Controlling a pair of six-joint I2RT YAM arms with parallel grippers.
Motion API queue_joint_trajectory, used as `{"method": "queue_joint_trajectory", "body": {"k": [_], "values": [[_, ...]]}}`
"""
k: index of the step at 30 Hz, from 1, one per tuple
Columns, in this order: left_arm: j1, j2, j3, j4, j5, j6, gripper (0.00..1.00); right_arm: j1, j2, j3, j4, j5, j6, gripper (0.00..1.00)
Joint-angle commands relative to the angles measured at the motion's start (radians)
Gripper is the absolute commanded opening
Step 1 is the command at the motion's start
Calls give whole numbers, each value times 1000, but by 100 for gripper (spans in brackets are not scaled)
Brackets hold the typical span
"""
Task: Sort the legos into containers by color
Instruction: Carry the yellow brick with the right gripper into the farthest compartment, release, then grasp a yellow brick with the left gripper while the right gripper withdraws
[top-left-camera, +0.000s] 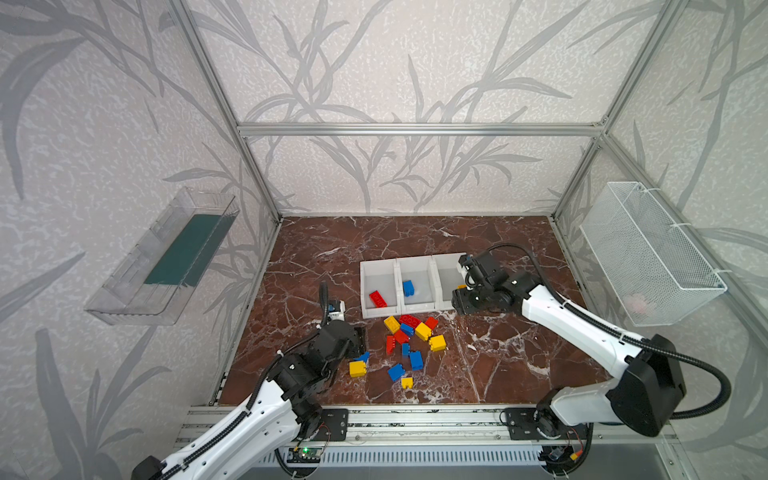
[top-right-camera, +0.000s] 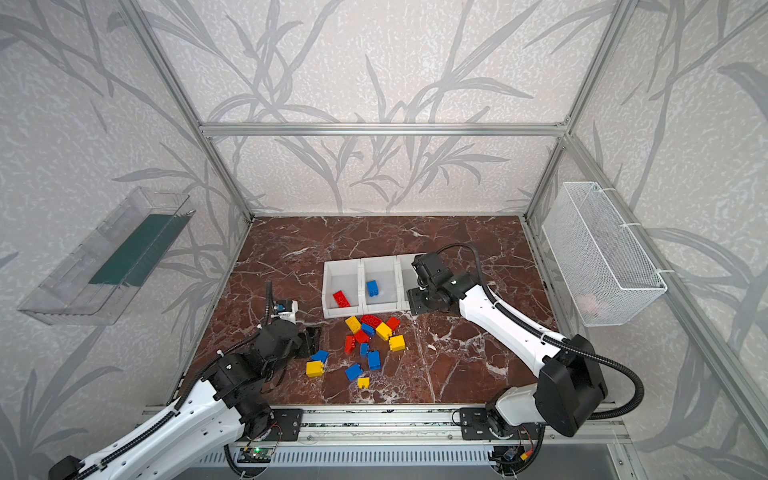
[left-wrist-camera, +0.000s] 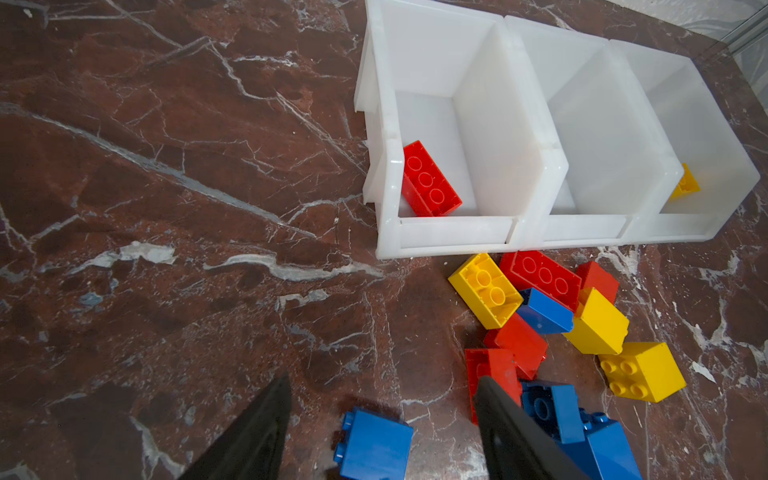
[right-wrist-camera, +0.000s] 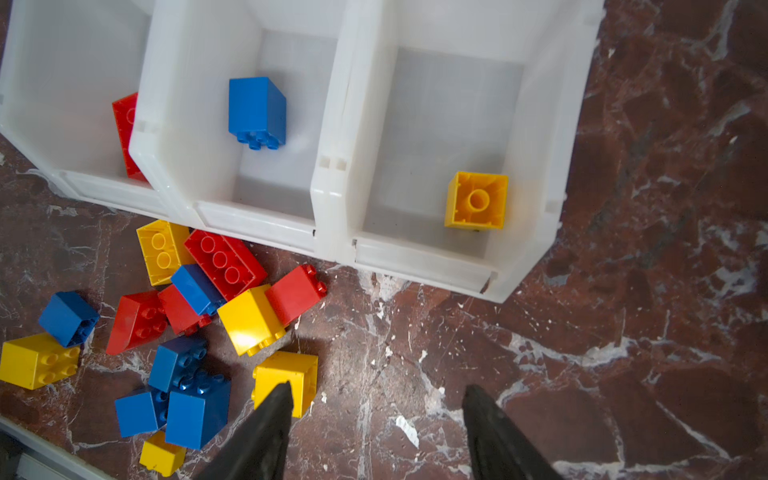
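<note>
Red-brown marble desk (top-left-camera: 478, 365), veined white. In both top views the containers (top-left-camera: 398, 266) (top-right-camera: 360, 262), three white bins in a row, sit mid-desk. Left-end bin: one long red brick (top-left-camera: 377, 299). Middle bin: one blue brick (top-left-camera: 408, 288). Loose legos (top-left-camera: 409, 338) in red, blue and yellow are heaped on the desk just in front of the containers, with a few strays further forward. The left end effector (top-left-camera: 360, 338) sits low at the heap's left edge, in front of the row's left end. The right end effector (top-left-camera: 457, 301) is at the front of the right-end bin, and its arm hides most of that bin.

Left wrist view: the left end effector's fingers (left-wrist-camera: 266, 432) stand well apart and grip nothing. A loose blue brick (left-wrist-camera: 374, 446) lies on the desk below the gap, in front of the containers. The red brick lies flat, hollow side up.

Right wrist view: the right end effector's fingers (right-wrist-camera: 270, 428) are also spread, nothing between them. A yellow brick (right-wrist-camera: 476, 200) lies in the right-end bin, hollow side up, near its front wall. The blue brick lies on its side.
</note>
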Motion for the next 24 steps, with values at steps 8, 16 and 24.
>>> {"method": "queue_joint_trajectory", "body": {"k": [8,16,24], "values": [[3,-3,-36,-116,27,-100,71,24,-103,-93,-30,33,96,66],[-2,47,-60,-118,132,-142,71,26,-108,-134,-17,24,118,67],[-30,125,-71,-88,217,-148,71,30,-100,-153,7,20,125,67]]}}
